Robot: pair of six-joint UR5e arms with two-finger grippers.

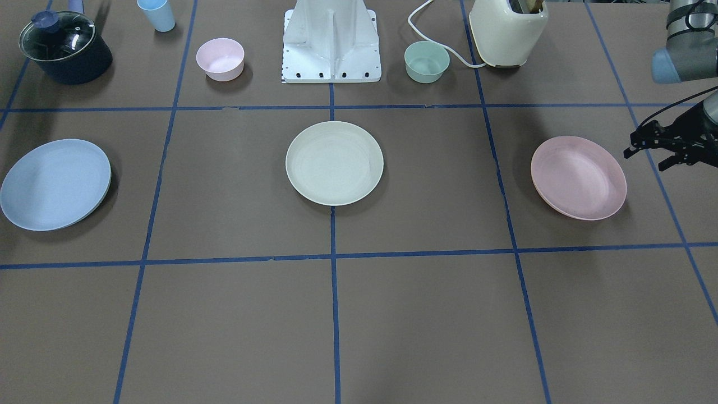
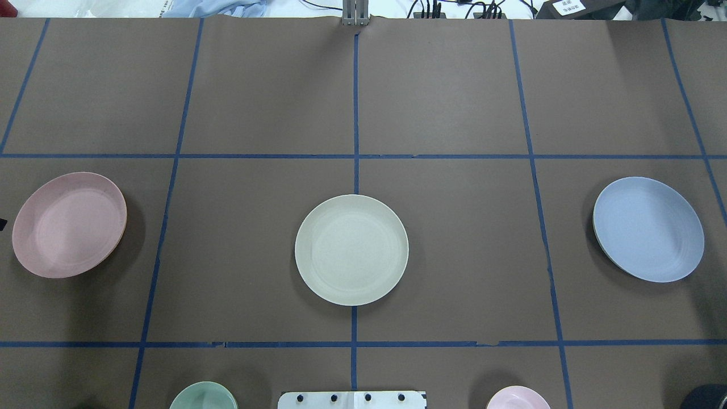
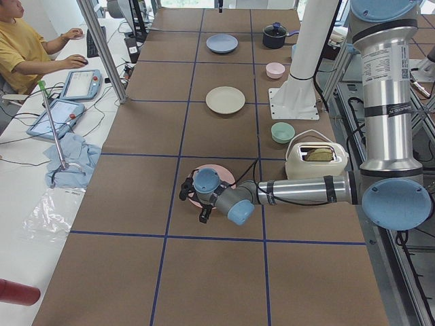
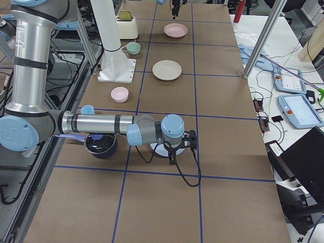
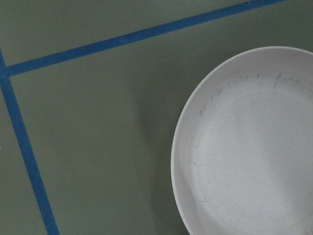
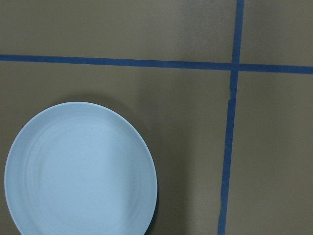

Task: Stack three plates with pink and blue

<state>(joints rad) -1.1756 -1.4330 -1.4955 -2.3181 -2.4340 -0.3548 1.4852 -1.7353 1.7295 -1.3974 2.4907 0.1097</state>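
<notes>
The left end effector (image 1: 645, 152) hangs open and empty just beside the pink plate (image 1: 579, 177), its forearm low over the table (image 1: 420, 314). The right end effector (image 4: 183, 144) is open; it is near the blue plate (image 1: 55, 184). The cream plate (image 1: 334, 163) lies between the other two.

left plate (image 2: 68, 224), middle plate (image 2: 351, 250), right plate (image 2: 647, 229), well apart

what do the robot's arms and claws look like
The left arm and right arm are silver metal tubes with pale blue round joint caps. Their upright segments carry white printed labels. The left claw and right claw are black two-finger linkages, each trailing a black cable.
</notes>
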